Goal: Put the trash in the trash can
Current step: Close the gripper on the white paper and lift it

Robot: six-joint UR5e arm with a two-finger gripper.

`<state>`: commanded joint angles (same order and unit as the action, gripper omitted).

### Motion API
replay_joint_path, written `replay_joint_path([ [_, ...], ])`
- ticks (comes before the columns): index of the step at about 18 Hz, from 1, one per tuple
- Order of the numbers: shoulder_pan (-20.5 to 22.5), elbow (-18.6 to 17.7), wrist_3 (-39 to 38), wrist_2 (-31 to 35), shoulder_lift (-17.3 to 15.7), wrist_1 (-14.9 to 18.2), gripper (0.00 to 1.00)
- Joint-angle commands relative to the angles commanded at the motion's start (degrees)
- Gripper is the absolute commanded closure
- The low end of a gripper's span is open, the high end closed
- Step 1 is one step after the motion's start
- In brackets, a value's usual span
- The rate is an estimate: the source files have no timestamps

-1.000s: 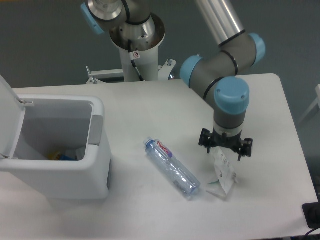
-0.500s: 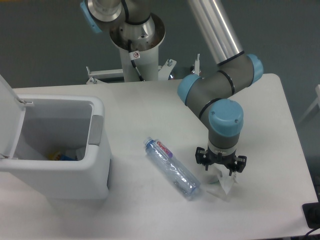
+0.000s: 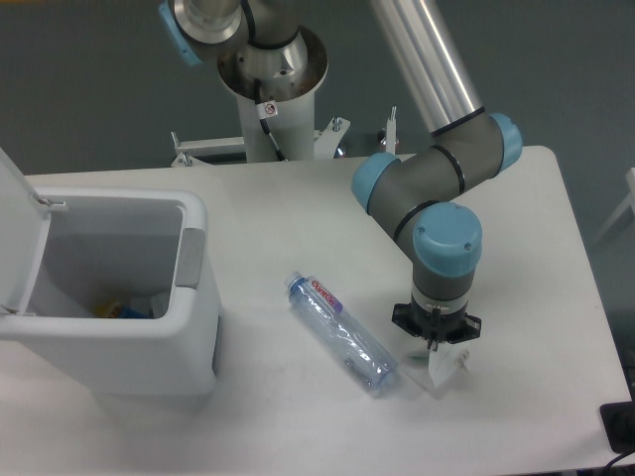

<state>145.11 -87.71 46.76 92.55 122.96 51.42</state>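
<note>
The clear plastic bottle (image 3: pixel 342 335) with a red-purple label lies on its side on the white table, between the trash can and the arm. The white trash can (image 3: pixel 198 337) stands at the left with its lid (image 3: pixel 18 233) swung up. My gripper (image 3: pixel 435 340) points straight down, right of the bottle, closed on the wrinkly white wrapper (image 3: pixel 448 366). Its finger links are drawn in, and only the wrapper's lower end sticks out beneath them. The fingertips themselves are hidden under the wrist.
The bin holds some coloured scraps (image 3: pixel 124 309) at its bottom, and a grey tab (image 3: pixel 190 256) sits on its right rim. The robot's base column (image 3: pixel 268 94) stands at the table's back edge. A black object (image 3: pixel 620 426) shows at the lower right corner.
The gripper came down and slightly left onto the wrapper, and its finger links narrowed. More of the wrapper is now covered. Bottle and bin have not moved.
</note>
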Motion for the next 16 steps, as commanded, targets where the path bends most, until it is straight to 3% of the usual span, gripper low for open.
replay_joint_path([
  [9, 0.0, 0.6, -0.1, -0.5, -0.4, 0.0, 1.0],
  [11, 0.4, 2.9, -0.1, -1.4, -0.4, 0.1, 0.99],
  [16, 2.5, 6.3, -5.3, -10.6, -1.0, 0.1, 0.98],
])
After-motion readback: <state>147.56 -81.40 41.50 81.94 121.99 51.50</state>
